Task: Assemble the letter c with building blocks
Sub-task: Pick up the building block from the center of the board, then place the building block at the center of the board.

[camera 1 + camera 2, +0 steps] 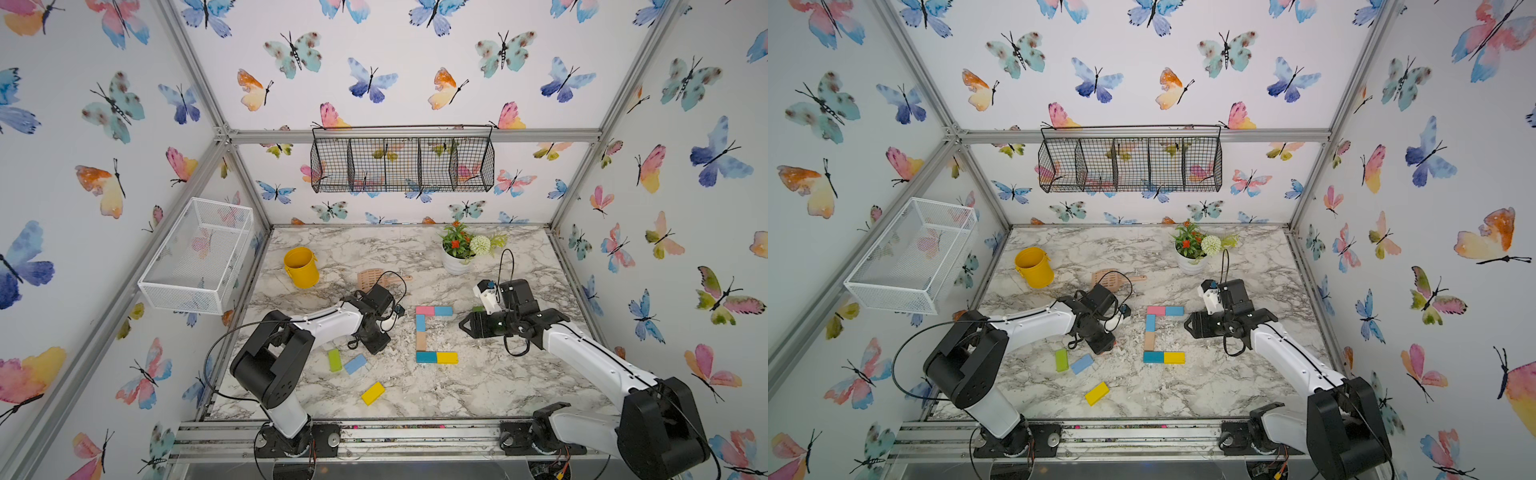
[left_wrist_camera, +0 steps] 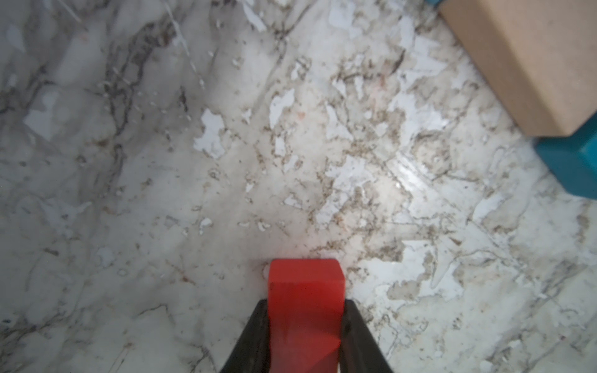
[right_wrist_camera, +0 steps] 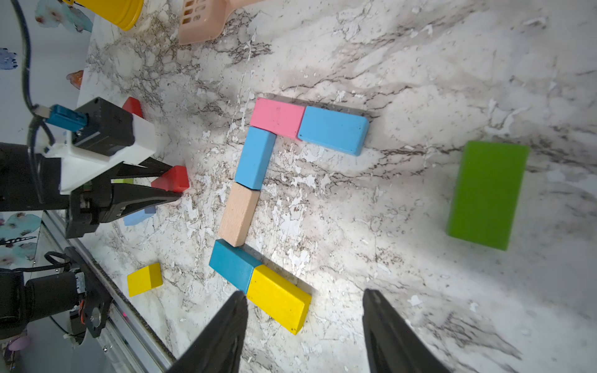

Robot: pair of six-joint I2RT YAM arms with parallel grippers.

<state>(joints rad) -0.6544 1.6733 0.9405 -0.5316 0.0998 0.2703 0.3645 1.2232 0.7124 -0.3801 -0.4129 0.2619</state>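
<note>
Near the middle of the table [image 1: 478, 386], six building blocks [image 3: 239, 213] lie flat and touch end to end in a C shape that opens toward the right edge. A pink block [image 1: 424, 310] and a light blue block [image 1: 443, 311] make the arm nearer the far edge. A second blue block [image 1: 420, 322] and a tan block [image 1: 421, 340] make the back. A teal block [image 1: 427, 357] and a yellow block [image 1: 447, 358] make the arm nearer the front edge. My left gripper [image 2: 305, 302] is squeezed tight on a red block [image 2: 305, 277], on the left side of the C, close to the tan block. My right gripper [image 3: 305, 293] is on the right side of the C, with its fingers wide apart, holding nothing. A green block [image 3: 487, 193] lies close to it. Toward the front left corner lie a lime block [image 1: 334, 360], a pale blue block [image 1: 355, 364] and a loose yellow block [image 1: 372, 393], away from the C.
</note>
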